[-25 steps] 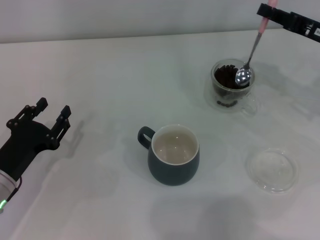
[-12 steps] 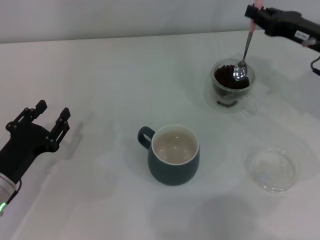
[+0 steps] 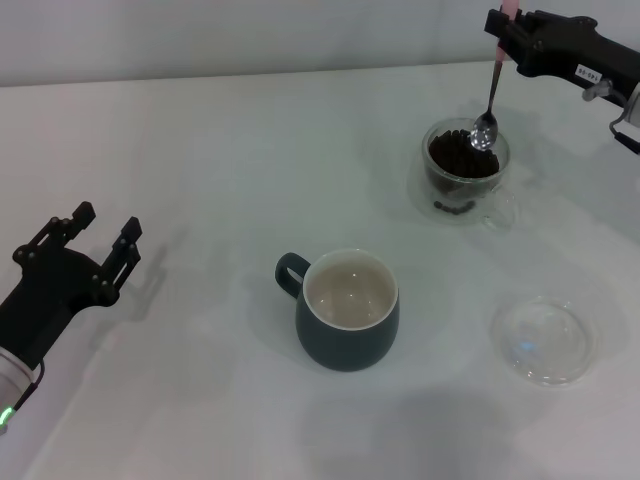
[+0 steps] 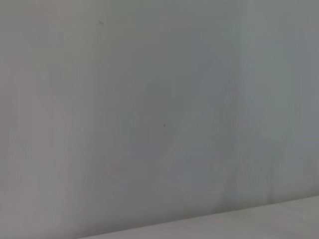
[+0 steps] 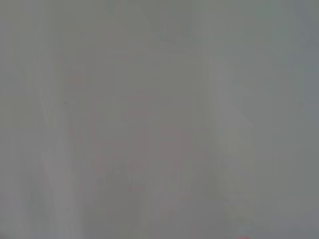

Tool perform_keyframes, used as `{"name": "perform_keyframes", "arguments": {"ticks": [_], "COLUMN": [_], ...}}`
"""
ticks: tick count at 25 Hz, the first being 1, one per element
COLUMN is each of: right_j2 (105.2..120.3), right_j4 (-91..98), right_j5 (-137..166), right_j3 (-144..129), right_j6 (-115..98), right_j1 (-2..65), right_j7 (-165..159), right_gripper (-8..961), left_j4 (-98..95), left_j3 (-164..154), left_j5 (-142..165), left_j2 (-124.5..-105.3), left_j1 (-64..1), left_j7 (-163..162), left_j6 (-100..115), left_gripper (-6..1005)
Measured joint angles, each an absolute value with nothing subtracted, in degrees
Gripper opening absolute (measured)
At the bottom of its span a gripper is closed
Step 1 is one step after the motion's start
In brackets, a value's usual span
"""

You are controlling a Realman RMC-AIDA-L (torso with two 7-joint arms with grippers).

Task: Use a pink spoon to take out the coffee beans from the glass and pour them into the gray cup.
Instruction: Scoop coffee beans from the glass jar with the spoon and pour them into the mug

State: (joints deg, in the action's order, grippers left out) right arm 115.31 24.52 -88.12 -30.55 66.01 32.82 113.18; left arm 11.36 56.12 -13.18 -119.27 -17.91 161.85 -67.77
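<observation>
The pink spoon [image 3: 489, 88] is pinched at the top of its pale pink handle by the right gripper [image 3: 507, 28], near the far right of the white table [image 3: 300, 150]. The spoon hangs nearly upright, its shiny metal bowl at the far rim of the glass [image 3: 463, 172], just above the coffee beans [image 3: 462, 153]. No beans can be seen in the bowl.

The gray cup [image 3: 347, 311] stands nearer and to the left, well apart from the glass, upright, its off-white inside bare. A flat clear round dish [image 3: 544, 340] lies to the right of the cup.

The left gripper [image 3: 100, 240] is held low at the near left with fingers spread, holding nothing. Nothing useful is shown in either wrist view.

Handling, as judged:
- Spoon: light, stiff, slim; a grip so high on the handle is likely to let it swing or twist.
- Beans: light, loose, prone to roll off a tilted bowl.
- Glass: fragile, probably light, easily nudged by the spoon against its rim.
- Cup: heavier and wide-mouthed, a forgiving target.
</observation>
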Motion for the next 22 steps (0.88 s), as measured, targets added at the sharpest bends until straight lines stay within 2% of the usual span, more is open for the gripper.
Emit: {"name": "perform_keyframes", "arguments": {"ticks": [11, 22], "right_j2": [115.40, 115.29], "right_j4": [17.6, 16.6], "right_j5": [-90.1, -94.7], "right_j3": [-29.9, -30.2], "right_j6": [61.1, 58.0], "right_j1": [34.8, 34.5], "right_j7": [118.4, 107.5], "right_gripper": [144, 145], "left_j4": [12.0, 12.3], "left_j3": [56.2, 56.2], "left_j5": [-13.2, -13.2], "left_j2": [-119.27, -119.27], "left_j1": [-18.2, -18.6], "left_j7": [161.9, 161.9], "left_j6": [-67.8, -67.4], "left_gripper": [576, 576]}}
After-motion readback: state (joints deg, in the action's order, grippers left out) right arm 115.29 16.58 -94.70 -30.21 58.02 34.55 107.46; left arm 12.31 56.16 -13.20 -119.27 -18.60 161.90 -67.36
